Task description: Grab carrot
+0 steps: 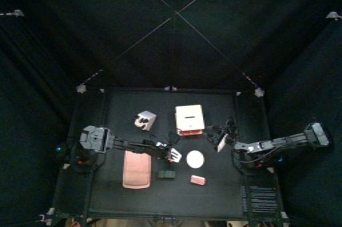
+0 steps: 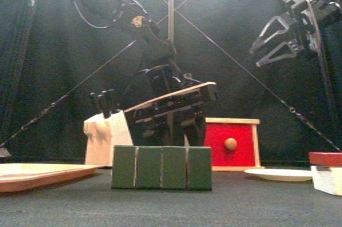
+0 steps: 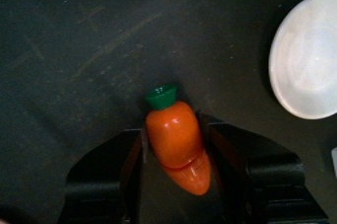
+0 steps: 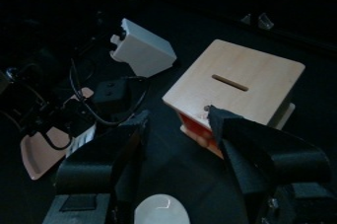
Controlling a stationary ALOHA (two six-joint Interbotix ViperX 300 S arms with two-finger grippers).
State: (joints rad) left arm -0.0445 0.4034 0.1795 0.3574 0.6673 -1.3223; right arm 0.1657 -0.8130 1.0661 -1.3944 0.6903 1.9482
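The carrot (image 3: pixel 179 150) is a small bright-orange piece with a green top, and it lies lengthwise between the left gripper's jaws. My left gripper (image 3: pixel 178 174) is shut on it over the dark table, close to the white round disc (image 3: pixel 308 56). In the top view the left gripper (image 1: pixel 167 154) is at the table's middle, between the pink slab (image 1: pixel 135 169) and the disc (image 1: pixel 195 158). My right gripper (image 4: pixel 178 169) is open and empty, held high to the right of the wooden box (image 4: pixel 238 84); it also shows in the front view (image 2: pixel 286 29).
A wooden box with a red side (image 1: pixel 190 119) and a white object (image 1: pixel 144 121) stand at the back. A dark green block (image 2: pixel 162 167) stands at the front, and a small red-pink block (image 1: pixel 198 179) lies beside it. The pink slab lies front left.
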